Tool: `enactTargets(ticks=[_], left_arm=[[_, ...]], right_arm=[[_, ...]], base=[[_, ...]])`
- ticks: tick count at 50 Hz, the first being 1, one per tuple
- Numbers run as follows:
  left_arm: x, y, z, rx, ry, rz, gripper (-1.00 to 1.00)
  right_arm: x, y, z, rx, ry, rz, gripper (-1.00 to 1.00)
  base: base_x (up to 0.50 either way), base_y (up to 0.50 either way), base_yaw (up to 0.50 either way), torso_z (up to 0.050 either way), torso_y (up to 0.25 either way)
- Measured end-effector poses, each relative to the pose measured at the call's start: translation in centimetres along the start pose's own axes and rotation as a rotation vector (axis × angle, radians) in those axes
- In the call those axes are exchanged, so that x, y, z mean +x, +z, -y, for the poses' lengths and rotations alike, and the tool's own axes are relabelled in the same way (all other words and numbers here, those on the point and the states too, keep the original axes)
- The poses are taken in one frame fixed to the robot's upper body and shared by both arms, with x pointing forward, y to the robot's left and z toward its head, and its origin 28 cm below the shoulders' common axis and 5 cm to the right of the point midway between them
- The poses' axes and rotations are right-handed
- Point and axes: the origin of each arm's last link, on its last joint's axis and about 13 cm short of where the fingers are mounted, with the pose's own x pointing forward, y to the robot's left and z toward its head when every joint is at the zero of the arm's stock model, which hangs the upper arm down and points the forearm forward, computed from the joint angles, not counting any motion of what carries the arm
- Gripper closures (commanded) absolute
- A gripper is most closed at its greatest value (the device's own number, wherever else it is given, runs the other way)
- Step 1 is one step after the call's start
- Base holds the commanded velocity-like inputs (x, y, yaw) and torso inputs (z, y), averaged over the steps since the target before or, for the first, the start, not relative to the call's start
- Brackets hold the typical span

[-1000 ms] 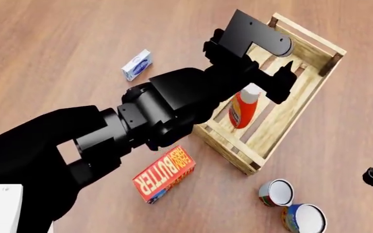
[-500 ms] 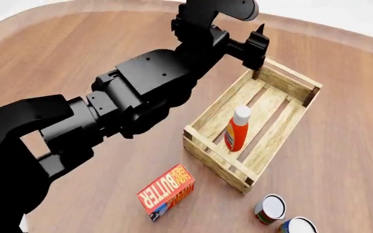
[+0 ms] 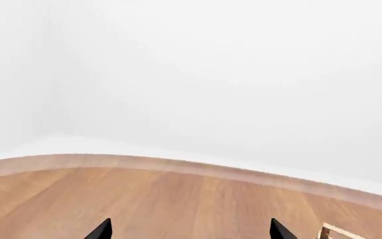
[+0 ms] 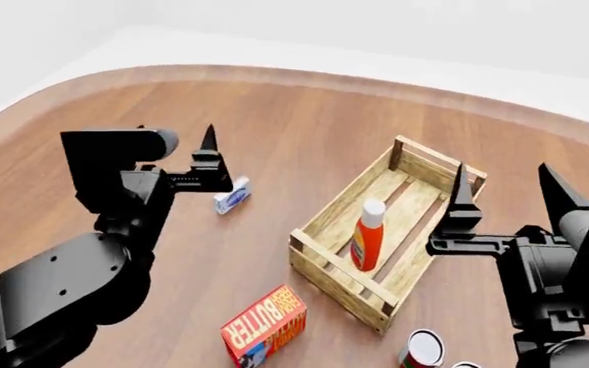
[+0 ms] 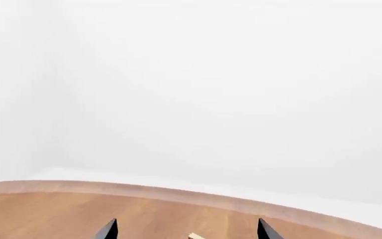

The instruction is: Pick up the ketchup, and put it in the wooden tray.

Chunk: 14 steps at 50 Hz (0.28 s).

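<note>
The ketchup (image 4: pixel 367 234), an orange-red bottle with a white cap, stands upright inside the wooden tray (image 4: pixel 337 203) in the head view. Neither gripper touches it. My left gripper (image 4: pixel 177 142) is raised to the left of the tray, fingers pointing up, open and empty. My right gripper (image 4: pixel 505 184) is raised to the right of the tray, open and empty. In the left wrist view the left gripper (image 3: pixel 189 231) shows two spread fingertips over bare tabletop, with a tray corner (image 3: pixel 330 231) at the edge. The right wrist view shows the right gripper (image 5: pixel 186 231) spread, with a bit of the tray (image 5: pixel 196 236) between the tips.
A red-orange butter box (image 4: pixel 266 323) lies in front of the tray. A small blue-white box (image 4: pixel 231 195) lies left of the tray, by my left gripper. A tin can (image 4: pixel 425 349) stands at the front right, with a second can (image 4: pixel 463 365) beside it. The curved table edge (image 4: pixel 305 75) runs along the back.
My left arm has pulled back from above the tray to the left and risen. My right gripper has come up into view at the right. The ketchup stays standing in the tray.
</note>
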Motion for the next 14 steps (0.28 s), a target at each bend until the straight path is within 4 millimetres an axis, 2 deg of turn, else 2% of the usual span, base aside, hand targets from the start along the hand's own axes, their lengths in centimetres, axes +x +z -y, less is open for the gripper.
enactTargets(ticks=[6,14], left_arm=[[-2.1,-1.2,-1.4,-0.025,0.119,-0.011,-1.00],[-3.8,-2.6,-2.4,-0.040,0.228,-0.025,-1.00]], right_arm=[[0.7,-0.9,-1.1,0.015,0.058,0.005,-1.00],[0.7,-2.2,-2.0,0.033,0.093,-0.008,-1.00]], base=[[0.00,0.00,0.00,-0.017,0.161],[0.00,0.00,0.00,-0.001,0.003]])
